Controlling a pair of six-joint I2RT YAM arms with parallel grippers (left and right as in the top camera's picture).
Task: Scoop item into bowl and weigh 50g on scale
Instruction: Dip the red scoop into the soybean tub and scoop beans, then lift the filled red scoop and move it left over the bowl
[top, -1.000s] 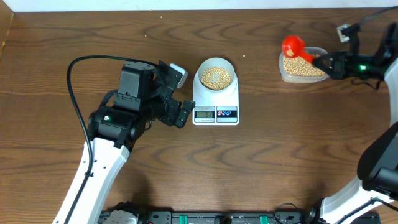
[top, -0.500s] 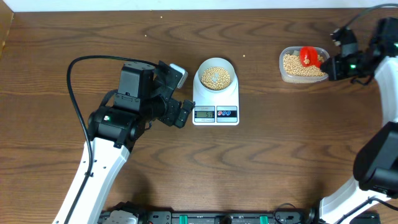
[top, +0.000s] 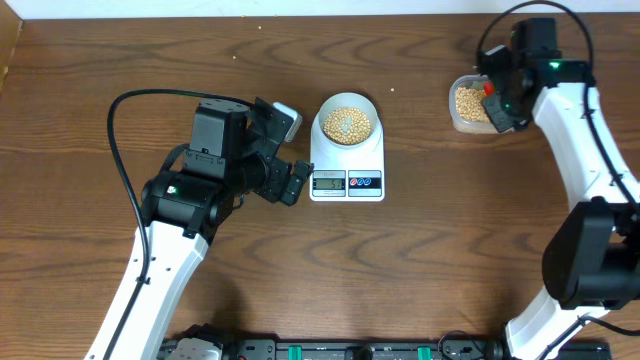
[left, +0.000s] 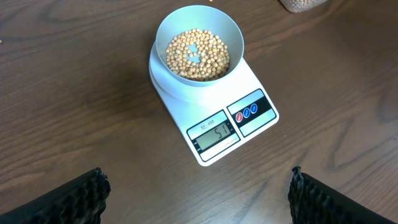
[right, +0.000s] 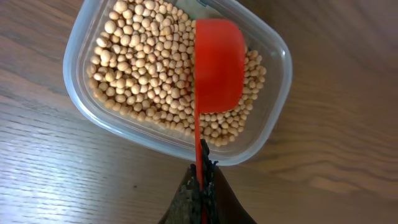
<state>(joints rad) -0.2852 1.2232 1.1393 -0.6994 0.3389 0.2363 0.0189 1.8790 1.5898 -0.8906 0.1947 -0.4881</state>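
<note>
Soybeans (left: 198, 55) sit in bowl (left: 233, 37) on scale (left: 205, 107): hard, light, roll freely, so take them by scoop, never pinch. Right gripper (right: 202, 186) clamped on red scoop (right: 219, 65) handle over tub (right: 73, 68), 2 o'clock of scale. Left gripper (left: 198, 193) spread, empty, 9 o'clock.

Both arms out over the bench, one gripper spread, one pinched.
White left arm (top: 150, 270) angles inward, left gripper (left: 198, 190) jaws wide apart; white right arm (top: 577, 135) reaches far, right gripper (right: 202, 190) jaws pinched on a red plastic scoop (right: 219, 65) handle.
</note>
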